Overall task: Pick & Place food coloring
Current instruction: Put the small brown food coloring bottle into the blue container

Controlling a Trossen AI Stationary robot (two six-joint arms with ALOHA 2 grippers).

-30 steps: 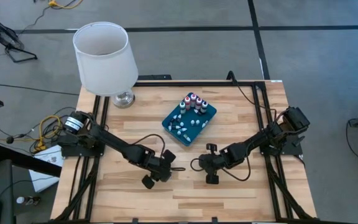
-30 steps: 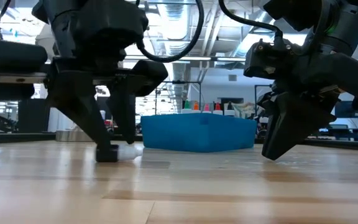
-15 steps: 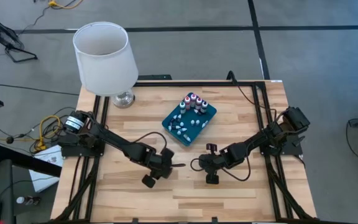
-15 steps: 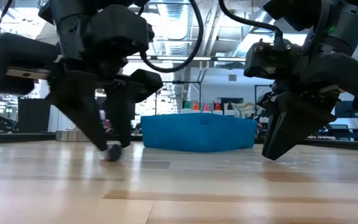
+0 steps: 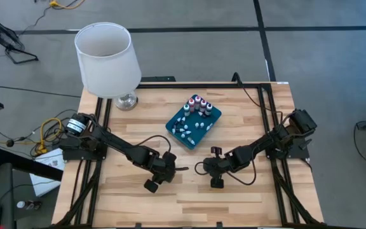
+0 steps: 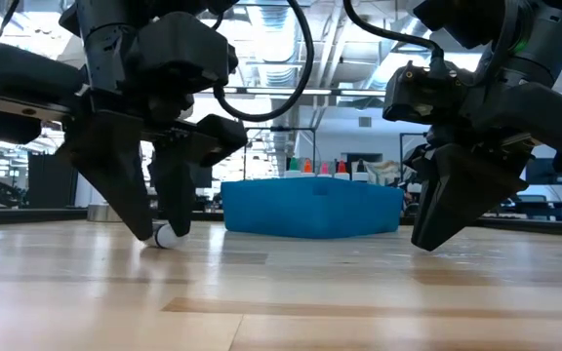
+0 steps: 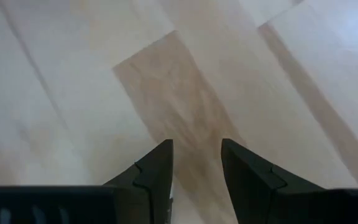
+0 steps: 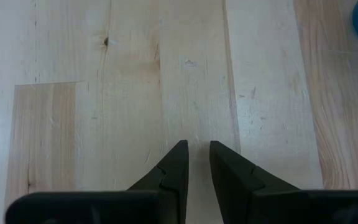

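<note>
A teal tray (image 5: 178, 129) sits at the table's middle far side and holds several tiny food coloring bottles, some upright (image 5: 199, 104) with coloured tops (image 6: 324, 168), some lying (image 5: 197, 126). One small whitish bottle (image 6: 165, 236) lies on the wood at the fingertips of my left gripper (image 6: 161, 230), which is open. The left wrist view shows only bare wood between those fingers (image 7: 196, 146). In the high view this bottle is hidden under the gripper (image 5: 173, 169). My right gripper (image 6: 427, 239) hovers slightly open just above the table, near the middle (image 5: 207, 168). My left gripper points steeply down with its two fingertips (image 6: 178, 226) standing close on either side of the small whitish bottle, which rests on the table. Whether either finger touches the bottle I cannot tell.
A white-shaded lamp (image 5: 105, 58) stands on its metal foot (image 5: 127, 100) at the far left corner. Black frame rails (image 5: 100, 146) run along the table's left, right and far edges. Bare wood lies between the grippers and the near edge.
My left gripper has rolled about its own pointing line, staying over the same spot. Its fingertips have swung a little toward the table's left. The small bottle on the table has shifted the same way with them and turned, now showing a whitish end.
</note>
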